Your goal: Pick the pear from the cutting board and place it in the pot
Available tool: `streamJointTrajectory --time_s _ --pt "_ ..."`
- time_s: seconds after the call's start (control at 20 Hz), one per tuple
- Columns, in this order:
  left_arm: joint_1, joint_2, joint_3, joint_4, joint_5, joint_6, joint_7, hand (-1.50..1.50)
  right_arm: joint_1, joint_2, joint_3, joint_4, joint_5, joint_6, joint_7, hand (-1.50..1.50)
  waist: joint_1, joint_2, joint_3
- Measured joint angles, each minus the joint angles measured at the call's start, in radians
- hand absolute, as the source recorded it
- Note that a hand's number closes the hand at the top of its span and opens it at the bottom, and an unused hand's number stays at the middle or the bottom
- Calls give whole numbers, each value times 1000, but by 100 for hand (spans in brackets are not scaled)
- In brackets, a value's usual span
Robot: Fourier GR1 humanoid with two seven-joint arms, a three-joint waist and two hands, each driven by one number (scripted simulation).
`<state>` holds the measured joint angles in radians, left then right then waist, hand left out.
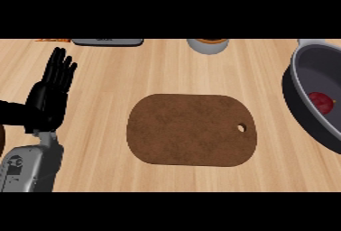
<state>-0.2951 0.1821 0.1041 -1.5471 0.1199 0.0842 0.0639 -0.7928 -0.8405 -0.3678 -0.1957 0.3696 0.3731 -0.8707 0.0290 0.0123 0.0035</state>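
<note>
Head view: I see my left hand (53, 92) at the left edge, fingers straight and pointing up, holding nothing. The pear (321, 102), red, lies inside the pot (300, 85) at right. The cutting board (191, 130) is bare.

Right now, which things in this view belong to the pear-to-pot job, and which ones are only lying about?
Belonging to the job:
- cutting board, bare
- pot at the right edge
- red fruit lying inside the pot
- left hand, open, fingers up, at the left

Just lying about:
- grey cup at the far edge
- grey flat object at the far edge
</note>
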Motion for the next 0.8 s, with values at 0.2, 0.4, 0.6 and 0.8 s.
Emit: streamJointTrajectory --time_s 0.2,0.4,0.6,0.8 --pt "3 -2 1 6 2 -6 -13 0 -6 -47 -53 30 -62 52 41 -150 3 4 1" --pt "-3 -5 -5 2 2 -9 -12 0 -14 -97 -103 51 -117 98 91 -150 10 9 4" --pt "-9 -6 0 4 8 -10 -15 0 5 -135 -135 54 -156 131 120 -150 13 15 7" --pt "-13 -9 -4 0 8 -10 -13 0 21 -163 -160 49 -185 147 146 -150 18 18 9"
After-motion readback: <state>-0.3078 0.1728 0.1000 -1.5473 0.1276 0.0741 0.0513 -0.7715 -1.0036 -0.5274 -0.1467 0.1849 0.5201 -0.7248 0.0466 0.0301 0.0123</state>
